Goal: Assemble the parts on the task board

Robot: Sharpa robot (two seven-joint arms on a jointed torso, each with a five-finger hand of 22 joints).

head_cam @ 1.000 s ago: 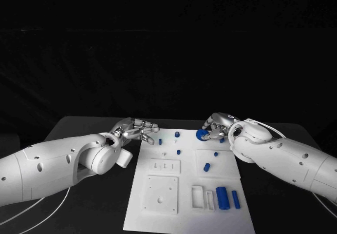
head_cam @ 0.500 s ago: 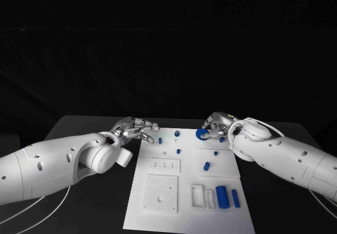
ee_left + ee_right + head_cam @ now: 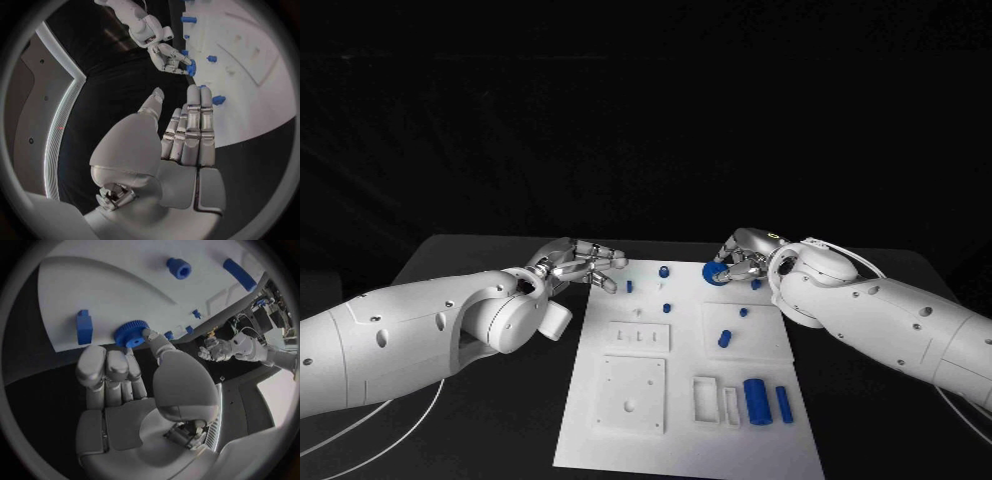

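Observation:
The white task board (image 3: 689,440) lies in the middle of the black table. At its far right corner my right hand (image 3: 744,258) pinches a blue toothed gear (image 3: 715,273) between thumb and fingers. The right wrist view shows the gear (image 3: 131,334) low over the board (image 3: 94,290), with the thumb tip against its rim. My left hand (image 3: 581,262) hovers at the board's far left corner, holding nothing. Its fingers (image 3: 194,125) lie straight and together, thumb apart, with a small blue peg (image 3: 218,100) just beyond their tips.
Several small blue pegs (image 3: 666,310) stand or lie on the far half of the board. A thick blue cylinder (image 3: 757,402) and a thin blue one (image 3: 783,405) lie near right, beside white blocks (image 3: 632,396). Black table shows on both sides.

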